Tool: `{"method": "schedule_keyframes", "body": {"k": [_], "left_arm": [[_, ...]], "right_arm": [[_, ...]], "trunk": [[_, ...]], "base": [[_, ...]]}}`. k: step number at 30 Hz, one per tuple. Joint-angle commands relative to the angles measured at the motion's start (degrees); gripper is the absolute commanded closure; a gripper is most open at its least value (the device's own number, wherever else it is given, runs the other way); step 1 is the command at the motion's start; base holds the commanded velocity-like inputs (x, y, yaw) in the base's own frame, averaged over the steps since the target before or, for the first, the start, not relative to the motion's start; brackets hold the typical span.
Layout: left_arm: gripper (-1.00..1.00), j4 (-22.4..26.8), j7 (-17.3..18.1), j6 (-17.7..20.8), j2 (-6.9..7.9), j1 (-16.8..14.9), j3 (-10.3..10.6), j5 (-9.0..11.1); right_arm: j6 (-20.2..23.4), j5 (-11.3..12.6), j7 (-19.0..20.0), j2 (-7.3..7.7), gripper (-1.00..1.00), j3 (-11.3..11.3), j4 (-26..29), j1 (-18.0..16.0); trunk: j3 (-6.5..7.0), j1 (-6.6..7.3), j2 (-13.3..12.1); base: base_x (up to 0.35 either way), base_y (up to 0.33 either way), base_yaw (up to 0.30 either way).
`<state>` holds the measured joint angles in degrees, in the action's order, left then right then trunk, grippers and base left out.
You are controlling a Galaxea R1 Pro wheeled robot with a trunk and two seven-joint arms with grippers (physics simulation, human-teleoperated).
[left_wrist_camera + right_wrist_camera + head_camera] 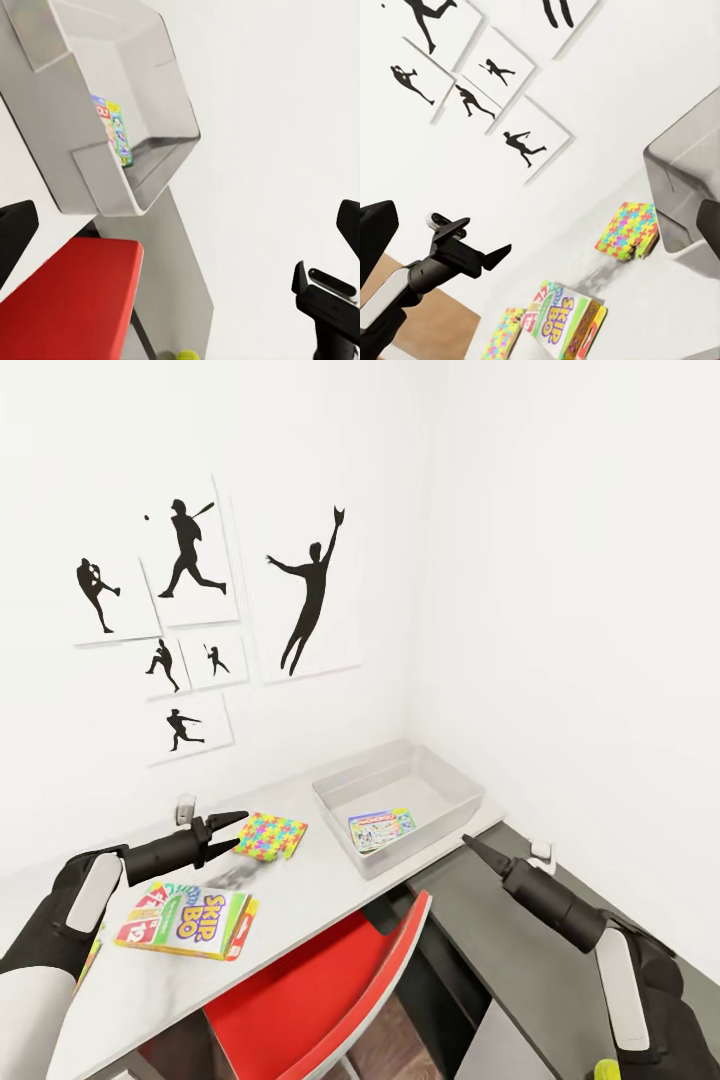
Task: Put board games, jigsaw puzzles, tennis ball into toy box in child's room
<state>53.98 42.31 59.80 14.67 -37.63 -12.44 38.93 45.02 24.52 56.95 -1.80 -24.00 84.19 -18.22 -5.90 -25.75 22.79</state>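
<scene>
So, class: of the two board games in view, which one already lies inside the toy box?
The Monopoly game lies flat in the toy box; the Skip-Bo box still lies on the table, beside the left gripper.

We see a multicoloured puzzle-piece jigsaw (pixel 270 834), white-green-red Skip-Bo box (pixel 187 920), pale grey toy box (pixel 440 770), red chair (pixel 300 1000).
</scene>
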Motion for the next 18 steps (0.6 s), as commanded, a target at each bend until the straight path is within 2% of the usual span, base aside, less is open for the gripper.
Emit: {"method": "schedule_keyframes", "body": {"k": [1,9,15,18], "left_arm": [[-1.0,0.0,0.4,0.2,-0.02,-0.1,0.1,-0.3],[-1.0,0.0,0.4,0.2,-0.05,-0.1,1.7,-0.2],[-1.0,0.0,0.4,0.2,0.01,-0.1,2.2,-0.2],[-1.0,0.0,0.5,0.2,0.02,-0.1,2.2,-0.2]], "right_arm": [[0.5,0.0,0.0,-0.05,-1.0,-0.1,0.2,-0.1],[3.0,0.0,-1.4,-0.06,-1.0,-0.3,0.3,-0.1],[6.3,0.4,-9.5,-0.24,-1.0,0.0,0.0,-0.1],[6.7,0.5,-10.9,-0.38,-1.0,0.2,0.2,-0.1]], "trunk": [[-0.13,-0.04,0.1],[-0.12,-0.04,0.1],[-0.12,-0.04,0.1],[-0.12,-0.04,0.1]], "base": [[0.0,0.0,-0.001],[0.0,0.0,0.0],[0.0,0.0,0.0],[0.0,0.0,0.0]]}}
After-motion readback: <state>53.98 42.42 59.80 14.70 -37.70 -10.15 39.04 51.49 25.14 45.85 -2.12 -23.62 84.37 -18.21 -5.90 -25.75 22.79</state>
